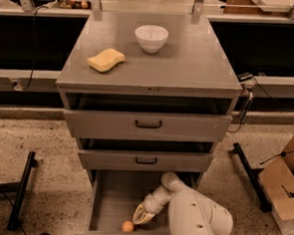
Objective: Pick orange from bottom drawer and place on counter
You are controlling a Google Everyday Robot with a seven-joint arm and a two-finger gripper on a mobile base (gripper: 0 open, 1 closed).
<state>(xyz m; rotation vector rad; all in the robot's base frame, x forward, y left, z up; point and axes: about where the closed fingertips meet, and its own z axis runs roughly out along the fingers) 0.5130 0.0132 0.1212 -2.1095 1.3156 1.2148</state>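
Orange (127, 226) lies at the front of the open bottom drawer (113, 199), gripper (138, 220) just beside it, grip state unclear; above the drawer, the grey counter (190, 57) holds sponge (106, 60) and bowl (151, 38).

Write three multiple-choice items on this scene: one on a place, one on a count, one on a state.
1. How many things lie on the counter? A) two B) three C) four
2. Where is the orange? A) on the counter B) in the bottom drawer C) in the white bowl
3. The bottom drawer is: A) shut B) pulled open C) taken out

1 A: only the white bowl and the yellow sponge lie there.
2 B: it lies near the drawer's front, close by the gripper.
3 B: its inside shows, with the gripper down in it.
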